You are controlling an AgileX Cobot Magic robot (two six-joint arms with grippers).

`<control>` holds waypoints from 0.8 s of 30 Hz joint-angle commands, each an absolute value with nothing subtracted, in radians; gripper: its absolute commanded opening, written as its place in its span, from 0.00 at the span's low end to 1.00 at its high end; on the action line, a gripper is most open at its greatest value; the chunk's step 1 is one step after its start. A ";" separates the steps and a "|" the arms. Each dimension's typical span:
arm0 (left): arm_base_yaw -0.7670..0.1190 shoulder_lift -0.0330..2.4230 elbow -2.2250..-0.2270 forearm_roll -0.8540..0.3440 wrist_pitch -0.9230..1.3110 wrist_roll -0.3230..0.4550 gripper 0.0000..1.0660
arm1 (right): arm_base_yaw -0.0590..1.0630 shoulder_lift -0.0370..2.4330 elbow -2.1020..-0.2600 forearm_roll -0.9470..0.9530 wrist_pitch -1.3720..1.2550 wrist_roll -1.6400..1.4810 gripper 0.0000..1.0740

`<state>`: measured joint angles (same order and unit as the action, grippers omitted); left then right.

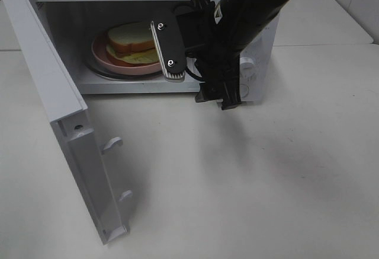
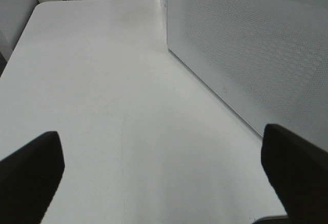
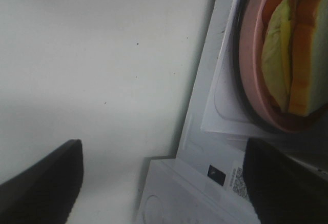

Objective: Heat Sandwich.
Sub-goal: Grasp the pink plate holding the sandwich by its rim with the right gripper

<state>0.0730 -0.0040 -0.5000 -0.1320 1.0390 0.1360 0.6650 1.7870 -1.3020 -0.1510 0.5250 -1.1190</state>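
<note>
Exterior high view: sandwich loaded, door open, heating not yet begun.

The sandwich [image 1: 131,40] lies on the pink plate [image 1: 98,54] inside the microwave [image 1: 260,45], which stands toward the far edge of the bench [image 1: 237,182], so the loading step looks done. The right pincer [image 1: 194,72] hangs at the mouth of the oven just beside the plate, jaws spread wide and holding nothing. The door [image 1: 59,111] stands fully swung out toward the bench's near left corner. What seems left is to draw that arm clear, swing the door shut, and set the knobs [image 1: 246,63] on the front panel. The left pincer [image 2: 164,178] hovers over bare bench beside the open door's perforated outer face, also agape and empty, well placed to push the door.
</note>
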 commanded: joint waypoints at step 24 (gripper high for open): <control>0.074 -0.027 -0.496 -0.139 1.032 0.131 0.97 | 0.677 2.115 -1.630 -0.156 0.508 -1.116 0.73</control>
<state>0.0730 -0.0040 -0.5000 -0.1320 1.0390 0.1360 0.6740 2.1110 -1.6210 -0.1540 0.5060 -1.1190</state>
